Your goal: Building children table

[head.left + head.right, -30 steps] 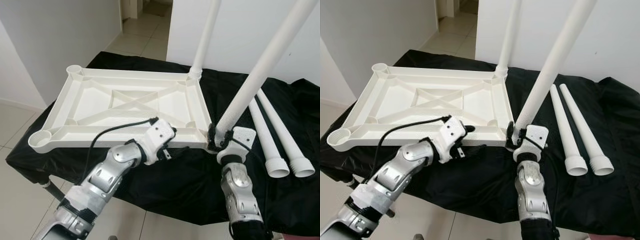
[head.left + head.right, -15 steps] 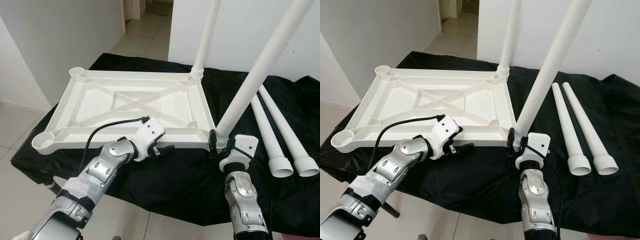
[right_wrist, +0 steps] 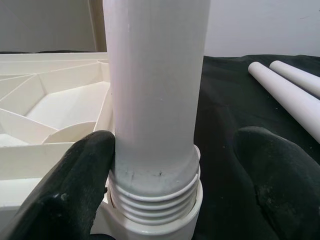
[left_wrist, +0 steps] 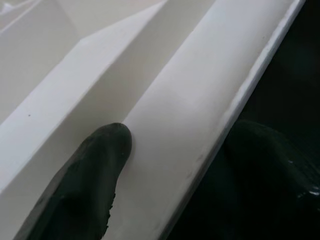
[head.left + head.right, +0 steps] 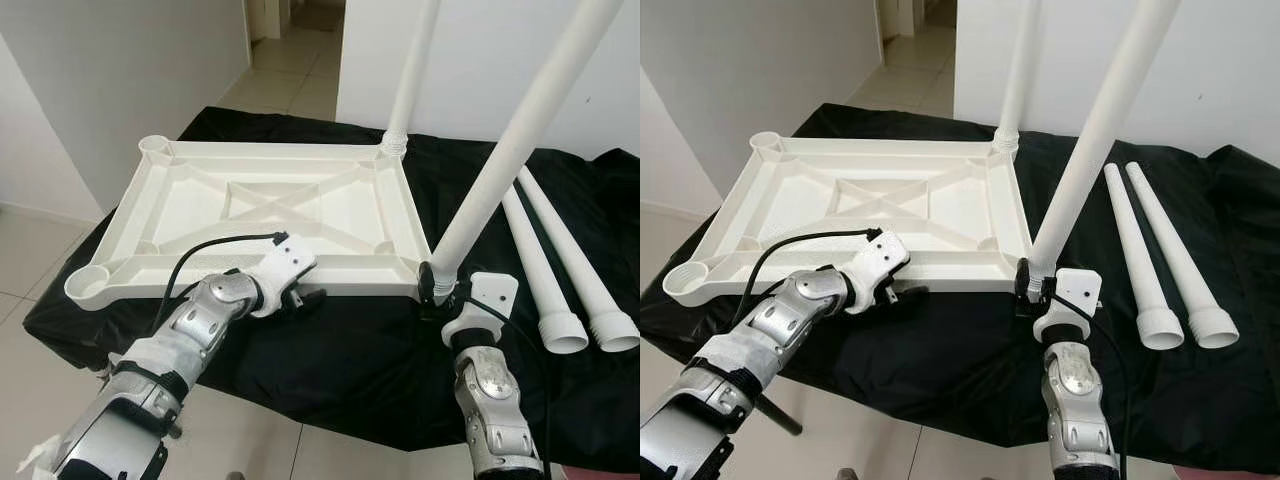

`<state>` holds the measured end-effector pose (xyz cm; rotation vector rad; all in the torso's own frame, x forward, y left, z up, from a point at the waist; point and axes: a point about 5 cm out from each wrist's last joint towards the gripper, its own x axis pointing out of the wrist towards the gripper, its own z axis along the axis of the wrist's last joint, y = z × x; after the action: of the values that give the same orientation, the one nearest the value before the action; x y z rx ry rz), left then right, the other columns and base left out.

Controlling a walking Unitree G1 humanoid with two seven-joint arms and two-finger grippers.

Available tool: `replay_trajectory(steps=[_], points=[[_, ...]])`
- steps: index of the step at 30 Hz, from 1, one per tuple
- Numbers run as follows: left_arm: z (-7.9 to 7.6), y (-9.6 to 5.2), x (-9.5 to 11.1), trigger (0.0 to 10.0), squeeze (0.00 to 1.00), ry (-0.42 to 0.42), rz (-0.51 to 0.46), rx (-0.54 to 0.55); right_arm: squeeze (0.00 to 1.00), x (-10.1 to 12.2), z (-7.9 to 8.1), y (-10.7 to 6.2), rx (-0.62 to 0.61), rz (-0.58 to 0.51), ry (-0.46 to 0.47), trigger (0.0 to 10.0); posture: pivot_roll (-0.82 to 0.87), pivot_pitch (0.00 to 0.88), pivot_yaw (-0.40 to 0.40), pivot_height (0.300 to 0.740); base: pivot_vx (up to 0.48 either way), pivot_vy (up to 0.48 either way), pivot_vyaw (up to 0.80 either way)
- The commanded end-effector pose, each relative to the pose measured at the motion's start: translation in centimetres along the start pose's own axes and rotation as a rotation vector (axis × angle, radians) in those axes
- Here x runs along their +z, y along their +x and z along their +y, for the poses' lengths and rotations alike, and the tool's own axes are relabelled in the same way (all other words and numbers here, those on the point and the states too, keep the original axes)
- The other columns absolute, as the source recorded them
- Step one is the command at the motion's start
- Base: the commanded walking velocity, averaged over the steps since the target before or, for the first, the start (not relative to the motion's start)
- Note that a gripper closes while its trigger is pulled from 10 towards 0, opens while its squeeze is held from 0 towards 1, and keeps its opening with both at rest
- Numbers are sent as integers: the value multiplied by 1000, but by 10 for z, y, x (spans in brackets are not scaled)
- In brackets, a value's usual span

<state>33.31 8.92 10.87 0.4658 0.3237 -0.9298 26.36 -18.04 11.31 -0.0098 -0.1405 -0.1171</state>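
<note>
Left hand (image 5: 902,292) drawn back leftward along upturned tabletop's (image 5: 270,205) near rim, fingers open astride that rim, right hand (image 3: 175,170) spread around threaded leg (image 5: 505,145) upright in near-right corner socket, black-draped worktop (image 5: 370,350).

Head stereo pair looking forward and down over upturned white tabletop (image 5: 270,205) on black cloth (image 5: 380,350), left wrist camera pressed close on its rim, right wrist camera close on threaded leg (image 3: 155,100), tabletop shared
</note>
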Motion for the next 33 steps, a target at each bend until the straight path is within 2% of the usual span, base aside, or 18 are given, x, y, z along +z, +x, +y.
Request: replay_trajectory(steps=[1, 5, 9, 10, 12, 13, 18, 19, 20, 21, 22, 23, 25, 26, 27, 28, 31, 33], points=[[13, -5, -5, 10000, 0, -11, 47, 65, 0, 0, -3, 0, -8, 5, -5, 10000, -84, 0, 11, 740, 0, 0, 0], [26, -12, -10, 10000, 0, -66, 73, 102, 0, -2, -2, -5, -5, 14, -5, 10000, -86, 0, 20, 740, 0, 0, 0], [28, -14, -11, 10000, 0, -73, 75, 111, 0, -2, -3, -7, -8, 18, -5, 10000, -86, 0, 20, 740, 0, 0, 0], [33, -16, -10, 5176, 0, -88, 70, 136, 0, -4, -4, -9, -14, 25, -5, 10000, -88, 0, 21, 740, 0, 0, 0], [33, -16, -10, 5176, 0, -88, 70, 136, 0, -4, -4, -9, -14, 25, -5, 10000, -88, 0, 21, 740, 0, 0, 0], [36, -16, -9, 4392, 0, -91, 65, 151, 0, -4, -4, -8, -14, 25, -4, 10000, -88, 0, 21, 740, 0, 0, 0], [40, -15, -6, 4275, 0, -102, 53, 171, 0, -2, -3, -4, -17, 16, -1, 10000, -86, 0, 21, 740, 0, 0, 0], [40, -15, -5, 3216, 0, -102, 48, 170, 0, -1, -3, -2, -19, 14, -1, 10000, -86, 0, 20, 740, 0, 0, 0], [40, -15, -5, 3216, 0, -102, 48, 170, 0, -1, -3, -2, -19, 14, -1, 10000, -86, 0, 20, 740, 0, 0, 0], [40, -15, -4, 2549, 0, -100, 44, 170, 0, -1, -3, -1, -21, 12, 0, 10000, -85, 0, 20, 740, 0, 0, 0], [40, -15, -4, 2549, 0, -100, 44, 170, 0, -1, -3, -1, -21, 12, 0, 10000, -85, 0, 20, 740, 0, 0, 0], [40, -14, -2, 4588, 0, -95, 39, 171, 0, -1, -3, 0, -21, 10, 1, 10000, -83, 0, 19, 740, 0, 0, 0], [40, -14, -2, 4588, 0, -95, 39, 171, 0, -1, -3, 0, -21, 10, 1, 10000, -83, 0, 19, 740, 0, 0, 0], [38, -12, 0, 7647, 0, -91, 31, 173, 0, 0, -2, 1, -20, 8, 0, 10000, -83, 0, 19, 740, 0, 0, 0], [38, -12, 0, 7647, 0, -91, 31, 173, 0, 0, -2, 1, -20, 8, 0, 10000, -83, 0, 19, 740, 0, 0, 0], [31, -6, 7, 10000, 0, -73, 1, 146, 0, 0, -1, 2, -18, 6, 2, 10000, -73, 0, 13, 740, 0, 0, 0], [19, 2, 17, 10000, 0, -41, -39, 107, 0, 0, 0, 5, -15, 4, 3, 10000, -69, 0, 11, 740, 0, 0, 0], [19, 2, 17, 10000, 0, -41, -39, 107, 0, 0, 0, 5, -15, 4, 3, 10000, -69, 0, 11, 740, 0, 0, 0]])
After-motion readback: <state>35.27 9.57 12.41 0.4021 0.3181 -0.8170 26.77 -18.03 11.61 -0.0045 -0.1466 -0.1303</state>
